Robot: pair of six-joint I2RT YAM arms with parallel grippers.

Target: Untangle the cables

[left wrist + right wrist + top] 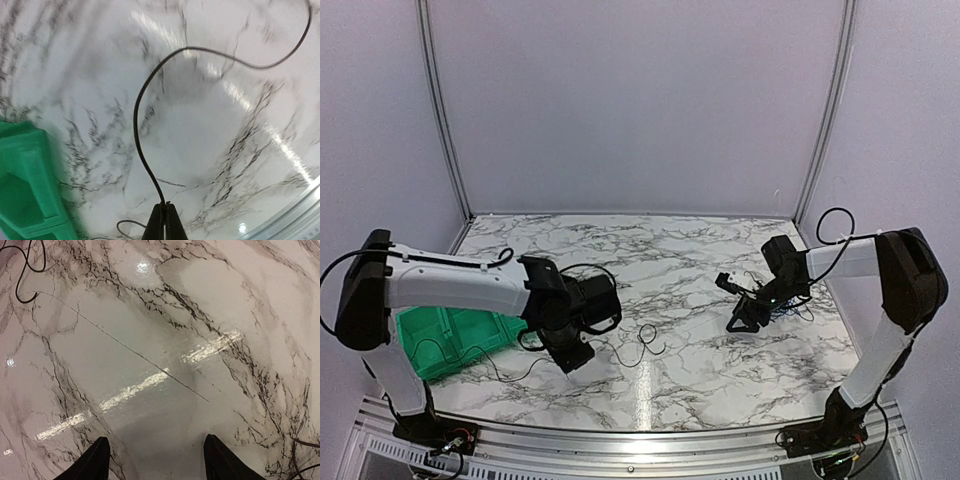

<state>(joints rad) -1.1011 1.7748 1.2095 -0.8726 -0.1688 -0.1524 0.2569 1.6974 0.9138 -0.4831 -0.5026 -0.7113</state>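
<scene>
Our left fingers [159,224] are clamping on a thin black cable [135,119] that is arcing away ahead of them over the marble table [230,150]. Our right fingers [89,463] are standing apart, empty, another cable loop [20,277] lying well ahead to their left.

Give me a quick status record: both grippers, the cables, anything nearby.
left gripper: shut on a black cable that arcs away over the table
right gripper: open, holding nothing, over bare marble
thin marble vein: runs straight across the table ahead of the right gripper
bin: green, at the table's near left
</scene>
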